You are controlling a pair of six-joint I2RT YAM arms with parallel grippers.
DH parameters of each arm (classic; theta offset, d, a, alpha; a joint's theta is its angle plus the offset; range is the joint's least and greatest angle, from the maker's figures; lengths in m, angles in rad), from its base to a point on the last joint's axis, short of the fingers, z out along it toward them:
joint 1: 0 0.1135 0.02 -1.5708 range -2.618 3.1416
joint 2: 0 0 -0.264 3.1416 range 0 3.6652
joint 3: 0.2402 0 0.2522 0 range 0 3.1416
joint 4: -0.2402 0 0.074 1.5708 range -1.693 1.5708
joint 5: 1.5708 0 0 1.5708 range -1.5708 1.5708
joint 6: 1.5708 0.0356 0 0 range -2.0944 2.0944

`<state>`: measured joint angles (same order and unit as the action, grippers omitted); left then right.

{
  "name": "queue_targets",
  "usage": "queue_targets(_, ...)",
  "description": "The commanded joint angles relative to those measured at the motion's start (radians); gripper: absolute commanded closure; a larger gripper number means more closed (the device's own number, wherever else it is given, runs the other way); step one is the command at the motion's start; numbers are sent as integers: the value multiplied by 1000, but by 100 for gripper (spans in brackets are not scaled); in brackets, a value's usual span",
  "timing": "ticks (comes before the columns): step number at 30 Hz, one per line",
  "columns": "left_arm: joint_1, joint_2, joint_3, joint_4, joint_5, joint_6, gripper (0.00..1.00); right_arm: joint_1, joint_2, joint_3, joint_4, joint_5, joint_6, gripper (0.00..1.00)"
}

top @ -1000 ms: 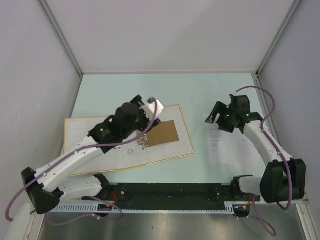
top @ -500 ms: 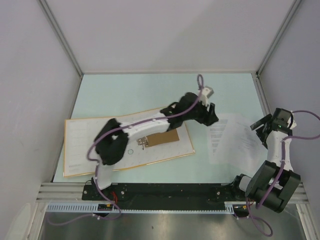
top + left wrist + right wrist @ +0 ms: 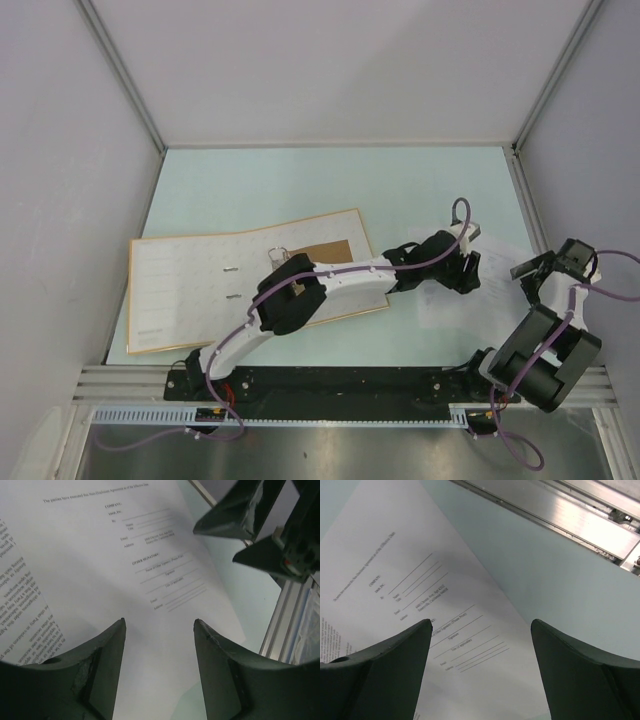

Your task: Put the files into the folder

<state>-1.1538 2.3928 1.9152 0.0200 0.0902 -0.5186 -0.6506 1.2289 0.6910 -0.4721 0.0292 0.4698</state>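
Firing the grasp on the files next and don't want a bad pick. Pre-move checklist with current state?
1. The folder open and lying flat: ok.
2. Its ring clip open: cannot tell, too small in the top view.
3. The left gripper open, empty, over the files: ok.
4. The left gripper touching the files: no.
5. The right gripper open and empty: ok.
6. Spacing between arms: probably not ok. The right gripper shows close by in the left wrist view, and both are over the same sheet.
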Motion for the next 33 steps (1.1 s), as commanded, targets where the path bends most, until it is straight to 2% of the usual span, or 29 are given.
queue_targets(1,9,40,88,6,-124,-27,38,-43,6,-42,82,-61,3,14)
queue_targets(3,12,60,94,9,-152,-37,37,-58,9,-51,99,-89,1,14)
queue_targets(8,45,104,125,-14,-115,-106,39,-61,27,-65,104,-109,-13,13)
queue_targets(19,109,121,119,-61,-98,-144,37,43,34,-73,90,-29,-2,13)
queue_targets(22,129,138,143,-91,-55,-120,37,55,34,-73,96,-31,1,12)
queue_targets(25,129,134,185,-115,-43,0,36,58,27,-73,89,-35,3,13)
queue_targets(28,141,172,344,-263,32,118,32,52,11,-68,90,-32,6,13)
queue_targets(29,143,167,353,-253,102,130,32,45,7,-67,81,-29,10,13)
queue_targets(30,138,120,299,-224,136,137,32,39,-3,-67,79,-29,7,14)
queue_targets(32,129,59,176,-27,238,111,33,11,-15,-65,73,41,6,14)
queue_targets(33,118,-2,47,76,305,86,36,-1,-28,-64,70,52,4,14)
